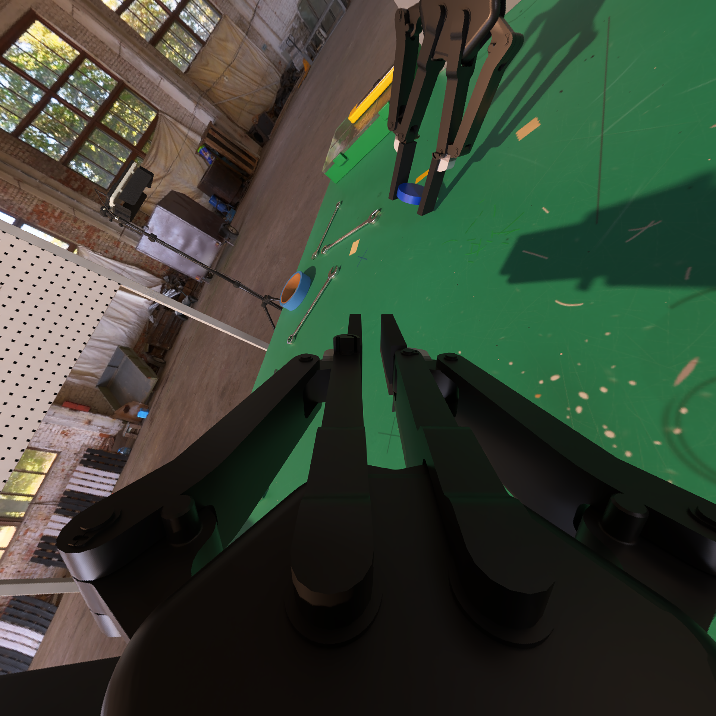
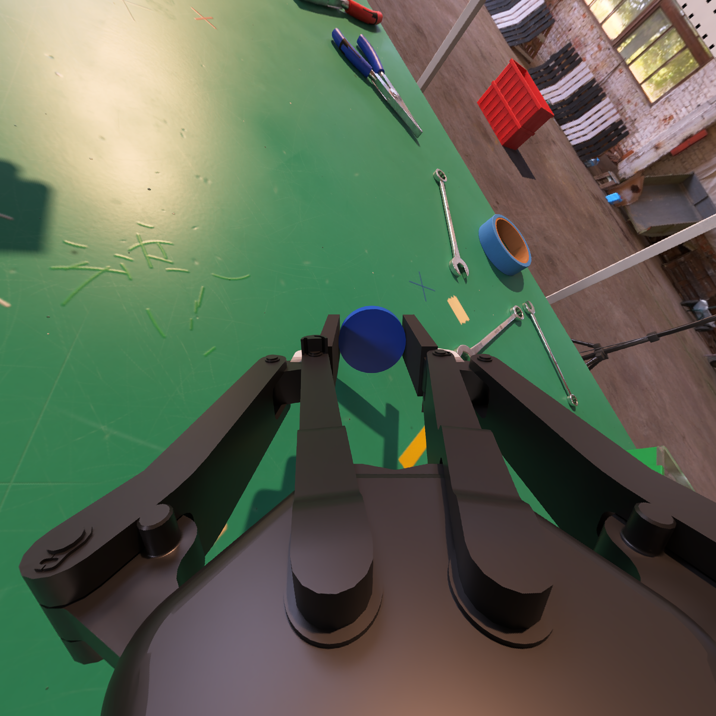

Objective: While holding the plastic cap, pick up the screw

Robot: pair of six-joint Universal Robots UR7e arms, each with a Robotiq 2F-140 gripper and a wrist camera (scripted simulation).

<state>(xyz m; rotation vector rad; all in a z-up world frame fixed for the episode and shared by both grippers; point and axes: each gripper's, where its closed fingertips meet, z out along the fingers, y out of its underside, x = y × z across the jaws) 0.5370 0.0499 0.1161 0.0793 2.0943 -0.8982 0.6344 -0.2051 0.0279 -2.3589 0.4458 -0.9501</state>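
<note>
right wrist view: right claw (image 2: 371,329) clamps blue cap (image 2: 371,341); left claw (image 1: 370,329) nearly closed, empty

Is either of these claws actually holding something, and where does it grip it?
The right end effector pinches the round blue plastic cap by opposite sides of its rim. The left end effector is nearly closed, with nothing visible between its fingers.

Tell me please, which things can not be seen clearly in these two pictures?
- Screw: not identifiable in either view.
- Blue cap: its underside is hidden from the right wrist view.
- Red-handled tool: cut off by the top edge.
- Green block: partly behind the right pincer.
</note>
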